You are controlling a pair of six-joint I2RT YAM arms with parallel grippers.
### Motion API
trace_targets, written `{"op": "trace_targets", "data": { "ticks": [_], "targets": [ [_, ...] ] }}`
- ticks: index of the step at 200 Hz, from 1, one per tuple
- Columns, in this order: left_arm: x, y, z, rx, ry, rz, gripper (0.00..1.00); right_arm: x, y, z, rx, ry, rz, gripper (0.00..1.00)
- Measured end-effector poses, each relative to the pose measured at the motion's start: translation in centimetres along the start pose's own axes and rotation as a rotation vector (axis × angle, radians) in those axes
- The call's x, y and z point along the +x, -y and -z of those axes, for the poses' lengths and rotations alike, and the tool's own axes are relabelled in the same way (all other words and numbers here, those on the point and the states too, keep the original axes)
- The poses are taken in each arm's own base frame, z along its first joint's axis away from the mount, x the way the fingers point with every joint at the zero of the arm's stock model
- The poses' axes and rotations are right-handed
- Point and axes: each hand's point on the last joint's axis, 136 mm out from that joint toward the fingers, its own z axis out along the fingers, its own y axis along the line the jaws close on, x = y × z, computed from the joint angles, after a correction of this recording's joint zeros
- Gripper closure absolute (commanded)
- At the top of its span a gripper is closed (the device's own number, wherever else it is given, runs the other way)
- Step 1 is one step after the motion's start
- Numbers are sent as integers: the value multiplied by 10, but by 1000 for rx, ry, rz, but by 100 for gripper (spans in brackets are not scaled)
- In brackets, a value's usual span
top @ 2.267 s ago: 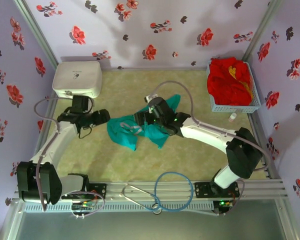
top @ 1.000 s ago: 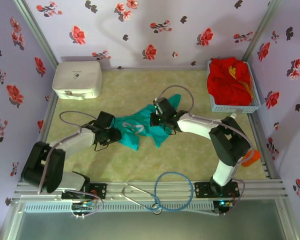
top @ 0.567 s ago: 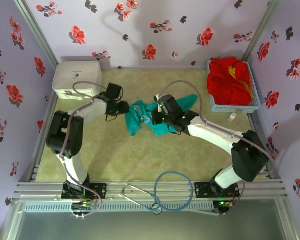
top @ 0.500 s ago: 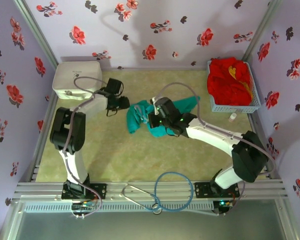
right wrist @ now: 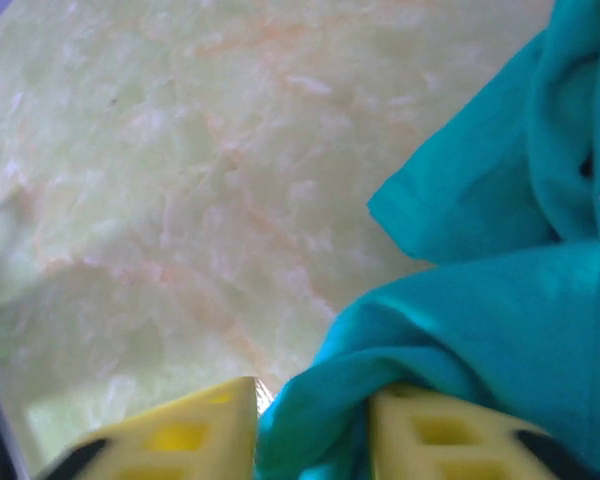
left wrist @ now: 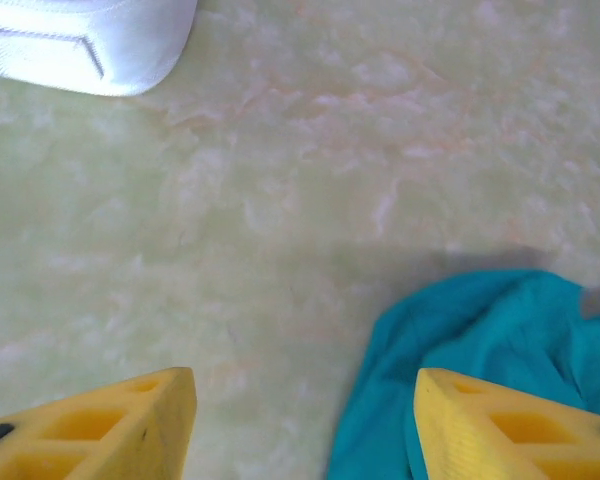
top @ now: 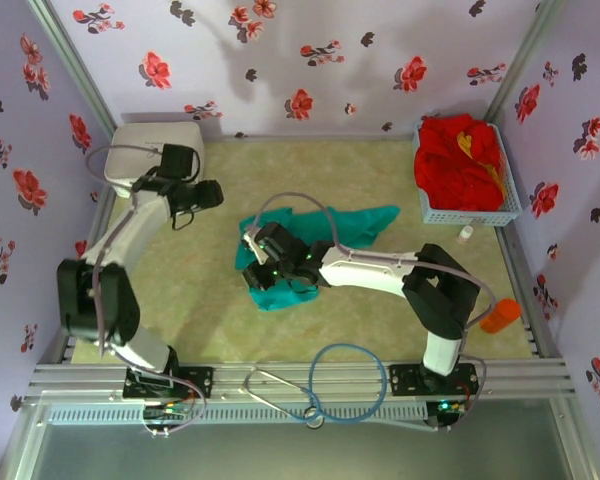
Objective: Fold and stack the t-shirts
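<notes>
teal t-shirt (top: 365, 222): 1 | red t-shirt pile (top: 460, 155): 1 | white box (top: 145, 150): 1 | basket (top: 470, 215): 1

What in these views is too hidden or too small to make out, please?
- Top view: the right arm covers the middle of the teal t-shirt, hiding its fold.
- Right wrist view: teal cloth fills the gap of the right gripper, whose fingers the bottom edge cuts off; grip unclear.
- Top view: the red t-shirts lie heaped in the blue basket; their number is unclear.

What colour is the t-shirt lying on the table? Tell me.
Teal-green; the t-shirt shows best in the right wrist view.
</notes>
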Motion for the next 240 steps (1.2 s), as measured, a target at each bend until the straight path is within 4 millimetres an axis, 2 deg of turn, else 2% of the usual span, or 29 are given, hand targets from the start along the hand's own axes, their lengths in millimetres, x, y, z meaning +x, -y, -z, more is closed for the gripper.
{"op": "trace_targets", "data": {
  "ticks": [13, 31, 53, 74, 97, 119, 144, 170, 200, 219, 240],
  "targets": [
    [19, -2, 11, 15, -6, 12, 36, -5, 1, 2, -6, 18, 5, 25],
    [56, -7, 13, 26, -50, 28, 33, -11, 10, 7, 7, 45, -5, 5],
    [103, -7, 7, 43, -120, 40, 32, -17, 36, 20, 52, 94, -47, 1],
    [129, 1, 3, 62, -165, 31, 32, -23, 69, 35, 124, 142, -119, 1],
    [132, 19, 4, 97, -161, -6, 40, -30, 104, 47, 204, 185, -208, 2],
    [120, 43, 1, 116, -147, -50, 44, -29, 133, 61, 277, 226, -312, 6],
    [102, 82, -6, 136, -122, -144, 45, -25, 161, 79, 328, 266, -441, 9],
    [96, 121, -13, 151, -115, -274, 46, -19, 201, 98, 390, 294, -588, 10],
    [115, 148, -22, 119, -146, -434, 46, -3, 242, 110, 446, 283, -725, 11],
    [133, 149, -27, 72, -180, -508, 46, 11, 259, 104, 461, 244, -787, 12],
    [149, 142, -33, 8, -213, -567, 47, 22, 267, 90, 463, 186, -822, 13]
  ]
}}
